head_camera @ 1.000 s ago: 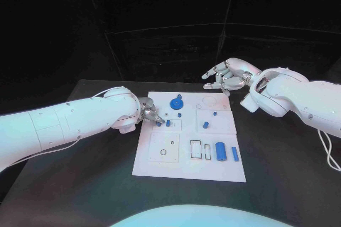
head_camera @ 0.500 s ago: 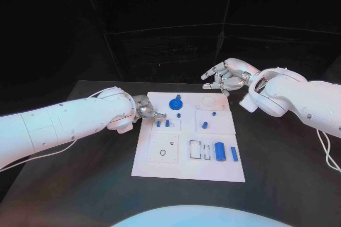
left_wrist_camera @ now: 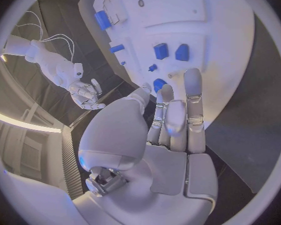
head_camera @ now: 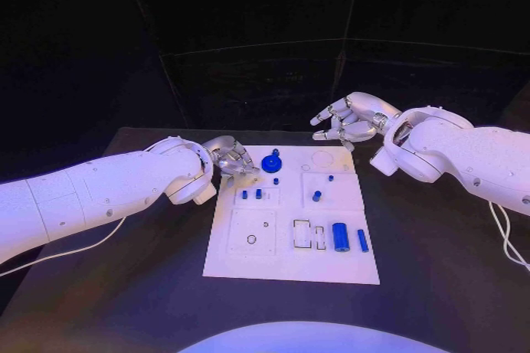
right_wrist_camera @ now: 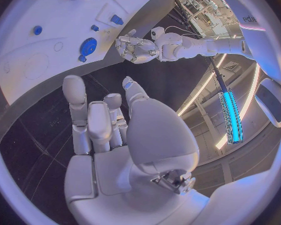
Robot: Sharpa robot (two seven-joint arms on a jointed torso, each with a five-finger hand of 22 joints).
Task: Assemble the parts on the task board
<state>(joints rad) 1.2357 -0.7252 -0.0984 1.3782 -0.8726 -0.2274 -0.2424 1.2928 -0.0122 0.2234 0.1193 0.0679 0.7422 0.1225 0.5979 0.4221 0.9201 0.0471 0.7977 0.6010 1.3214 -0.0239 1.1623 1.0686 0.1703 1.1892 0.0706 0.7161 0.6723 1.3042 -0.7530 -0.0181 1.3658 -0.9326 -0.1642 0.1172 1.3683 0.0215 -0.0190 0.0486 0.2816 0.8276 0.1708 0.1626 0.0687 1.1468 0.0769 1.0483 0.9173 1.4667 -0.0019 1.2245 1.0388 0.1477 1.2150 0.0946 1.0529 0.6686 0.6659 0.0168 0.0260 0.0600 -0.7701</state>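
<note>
We are hovering our left hand (head_camera: 229,157), fingers loosely apart and empty, just beside the round blue part (head_camera: 272,166), nearer than our open, empty right hand (head_camera: 351,118).

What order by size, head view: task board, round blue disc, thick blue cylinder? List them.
Task board largest.
Round blue disc and thick blue cylinder look about alike; the disc lies farther away, so unranked.

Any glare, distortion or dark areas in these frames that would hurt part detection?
Head view: the task board is evenly lit, blue parts crisp, surroundings near black. Left wrist view: fisheye bends the board's edges, and the left hand covers part of it. Right wrist view: bright light strips glare beside the right hand; the board curves along the rim.
</note>
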